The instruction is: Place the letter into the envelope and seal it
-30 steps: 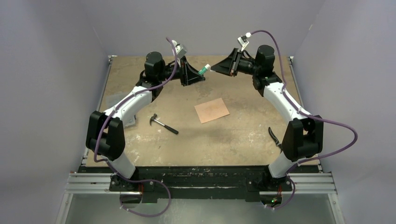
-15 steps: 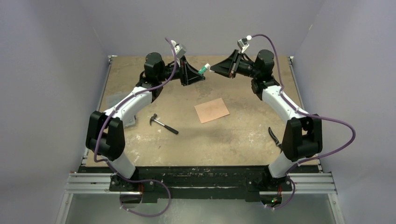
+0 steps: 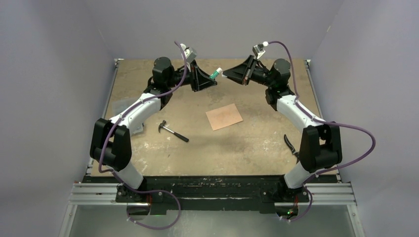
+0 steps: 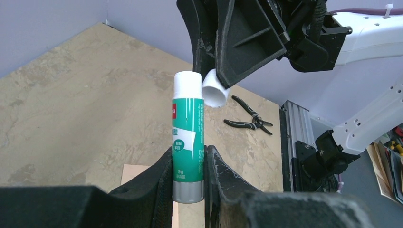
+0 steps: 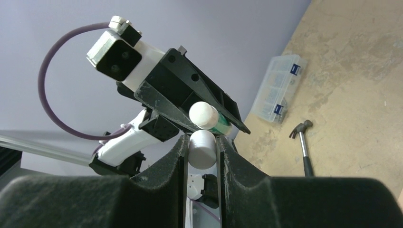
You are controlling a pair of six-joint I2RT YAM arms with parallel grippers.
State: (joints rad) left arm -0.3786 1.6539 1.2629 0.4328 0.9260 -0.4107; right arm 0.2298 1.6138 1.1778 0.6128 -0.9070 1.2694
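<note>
One flat salmon-pink paper rectangle (image 3: 224, 117) lies mid-table; no flap shows, so I cannot tell whether it is the envelope or the letter. Its corner shows in the left wrist view (image 4: 138, 173). My left gripper (image 3: 211, 78) (image 4: 188, 161) is shut on a green glue stick (image 4: 188, 128), held up above the far table with its white top bare. My right gripper (image 3: 227, 74) (image 5: 202, 148) is shut on the stick's white cap (image 5: 203, 149) (image 4: 215, 90), right beside the stick's top (image 5: 204, 115).
A hammer (image 3: 172, 132) lies left of the paper. Black pliers (image 3: 291, 145) lie by the right arm. A clear plastic box (image 5: 278, 88) sits at the table's left side, partly under the left arm. Walls enclose the table on three sides.
The right arm's wrist has tilted up and drawn back slightly to the right with the cap. The left arm and the paper have not moved.
</note>
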